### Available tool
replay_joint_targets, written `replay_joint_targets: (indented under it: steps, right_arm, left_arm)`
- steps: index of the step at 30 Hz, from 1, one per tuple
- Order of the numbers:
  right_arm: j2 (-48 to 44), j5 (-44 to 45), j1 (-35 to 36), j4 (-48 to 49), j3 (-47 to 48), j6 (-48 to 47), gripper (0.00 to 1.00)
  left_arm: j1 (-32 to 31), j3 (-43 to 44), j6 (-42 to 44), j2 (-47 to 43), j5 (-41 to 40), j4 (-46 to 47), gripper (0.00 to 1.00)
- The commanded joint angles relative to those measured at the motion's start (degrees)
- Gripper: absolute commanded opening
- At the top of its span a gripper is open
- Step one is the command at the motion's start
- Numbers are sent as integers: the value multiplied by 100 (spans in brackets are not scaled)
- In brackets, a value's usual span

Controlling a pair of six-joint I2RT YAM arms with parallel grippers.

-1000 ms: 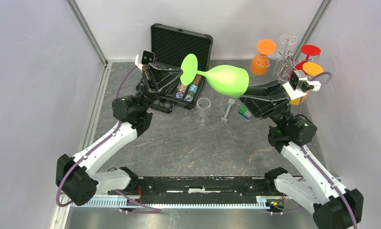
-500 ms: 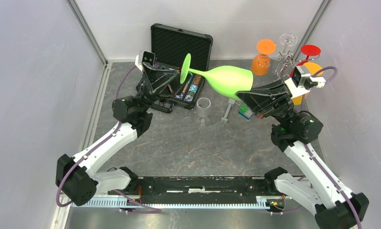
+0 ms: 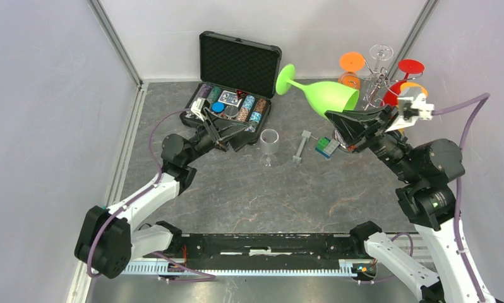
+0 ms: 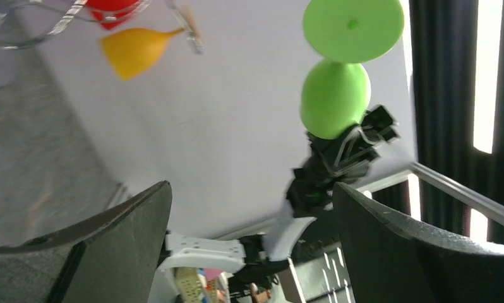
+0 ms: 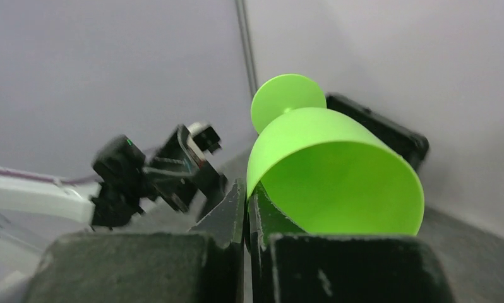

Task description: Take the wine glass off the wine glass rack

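Observation:
A green wine glass point(image 3: 325, 95) hangs tilted in the air, foot toward the back left, just left of the wine glass rack point(image 3: 379, 79). My right gripper point(image 3: 339, 118) is shut on its rim; in the right wrist view the fingers point(image 5: 227, 208) pinch the wall of the bowl point(image 5: 338, 177) at the gripper point(image 5: 246, 189). My left gripper point(image 3: 237, 136) is well above the chip case, open and empty. Its wrist view looks across between wide jaws point(image 4: 251, 186) at the green glass point(image 4: 335, 98). The chrome rack carries orange point(image 3: 352, 61), red point(image 3: 410, 65) and clear glasses.
An open black case point(image 3: 240, 63) of poker chips lies at the back centre. A clear wine glass point(image 3: 270, 145) stands upright on the table, with a small metal tool point(image 3: 302, 145) and a coloured block point(image 3: 325, 147) to its right. Walls close both sides.
My left gripper let go of the green glass's foot, opened wide and dropped back toward the case. My right gripper shut on the rim and carried the glass rightward toward the rack.

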Motion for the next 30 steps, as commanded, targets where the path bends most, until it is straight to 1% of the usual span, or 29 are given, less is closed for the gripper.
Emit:
replay_joint_targets:
  steps: [1, 3, 5, 8, 10, 13, 17, 21, 24, 26, 30]
  right_arm:
    - [154, 162, 7, -2931, 428, -1907, 0]
    - [134, -218, 8, -3540, 404, -2389, 0]
    - [102, -520, 10, -3942, 329, -2692, 0]
    - [83, -755, 14, -4450, 234, -3092, 0]
    - [104, -786, 9, -4721, 138, -3360, 0]
    - [89, -612, 64, -4795, -122, -3486, 0]
    - [239, -417, 142, -4720, -533, -3460, 0]
    - [751, 120, 354, -4685, -836, -3375, 0]
    - [1162, 656, 735, -4656, -934, -3350, 0]
    - [1470, 1109, 873, -4567, -918, -3213, 0]
    - [2093, 1582, 941, -4392, -716, -2954, 0]
  left_arm:
    - [408, 26, 1838, -633, 453, -1898, 100]
    - [525, 343, 3005, -968, 215, -3588, 100]
    - [608, 796, 4087, -1217, -162, -4880, 100]
    - [737, 1476, 5205, -1334, -710, -6251, 100]
    - [803, 1760, 5570, -1317, -933, -6702, 100]
    - [825, 1920, 5800, -1290, -1124, -6958, 100]
    - [833, 1870, 5835, -1266, -1188, -6968, 100]
    - [831, 1824, 5815, -1232, -1200, -6959, 100]
    - [828, 1790, 5825, -1236, -1213, -6975, 100]
    - [831, 1776, 5912, -1262, -1197, -7029, 100]
    - [835, 1739, 6173, -1347, -1097, -7115, 100]
